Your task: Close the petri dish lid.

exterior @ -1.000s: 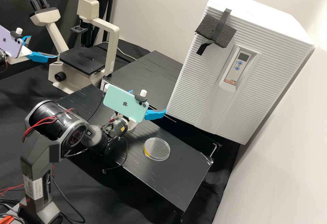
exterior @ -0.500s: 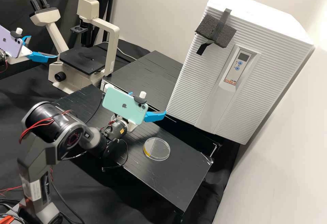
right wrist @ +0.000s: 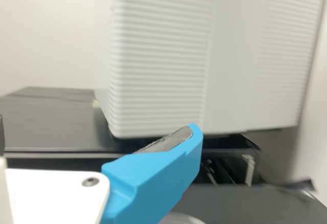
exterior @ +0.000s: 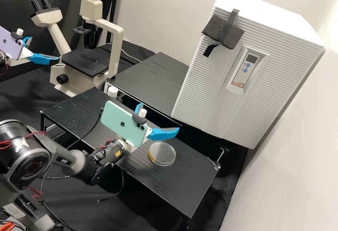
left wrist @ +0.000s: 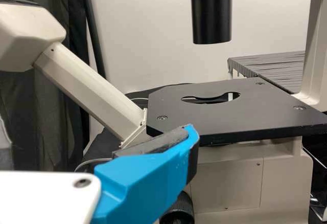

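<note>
right gripper (exterior: 160, 117) drawn back, standing wide, left gripper (exterior: 45, 48) unmoved, also wide, petri dish (exterior: 162, 153) unshifted

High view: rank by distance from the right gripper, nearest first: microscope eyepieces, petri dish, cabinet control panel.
From the right gripper, going by the high view:
1. Petri dish: just below it in the picture, on the low black table.
2. Control panel: off to the picture's right, on the white cabinet's front.
3. Microscope eyepieces: far upper left.
</note>
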You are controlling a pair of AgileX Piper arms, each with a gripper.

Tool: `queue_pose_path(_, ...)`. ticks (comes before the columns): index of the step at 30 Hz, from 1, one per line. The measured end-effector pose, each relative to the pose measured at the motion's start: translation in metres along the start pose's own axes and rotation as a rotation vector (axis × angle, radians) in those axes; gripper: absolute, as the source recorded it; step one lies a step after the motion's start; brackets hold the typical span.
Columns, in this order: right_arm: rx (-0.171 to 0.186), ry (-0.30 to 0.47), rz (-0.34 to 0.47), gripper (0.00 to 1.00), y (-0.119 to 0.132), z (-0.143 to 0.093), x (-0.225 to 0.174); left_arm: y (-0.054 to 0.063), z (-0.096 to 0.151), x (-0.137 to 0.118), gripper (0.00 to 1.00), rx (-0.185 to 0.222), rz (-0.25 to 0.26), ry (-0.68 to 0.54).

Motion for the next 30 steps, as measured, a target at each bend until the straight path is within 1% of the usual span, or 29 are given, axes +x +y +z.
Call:
queue_pose_path(4, -0.032, -0.057, -0.001, 1.00, 0.002, 0.015, -0.014, 0.000, 0.000, 0.000, 1.00, 0.000, 0.000, 0.000)
queue_pose_path(8, -0.075, -0.095, 0.015, 1.00, 0.007, 0.028, -0.027, 0.000, 0.000, 0.000, 1.00, 0.000, 0.000, 0.000)
queue_pose_path(11, -0.100, -0.094, 0.036, 1.00, 0.011, 0.033, -0.032, 0.000, 0.000, 0.000, 1.00, 0.000, 0.000, 0.000)
queue_pose_path(14, -0.107, -0.087, 0.053, 1.00, 0.013, 0.035, -0.037, 0.000, 0.000, 0.000, 1.00, 0.000, 0.000, 0.000)
queue_pose_path(19, -0.103, -0.091, 0.035, 1.00, 0.008, 0.036, -0.042, 0.000, 0.000, 0.000, 1.00, 0.000, 0.000, 0.000)
queue_pose_path(27, -0.072, -0.108, -0.047, 1.00, -0.007, 0.042, -0.039, 0.000, 0.000, 0.000, 1.00, 0.000, 0.000, 0.000)
queue_pose_path(30, -0.064, -0.122, -0.062, 1.00, -0.010, 0.045, -0.038, 0.000, 0.000, 0.000, 1.00, 0.000, 0.000, 0.000)
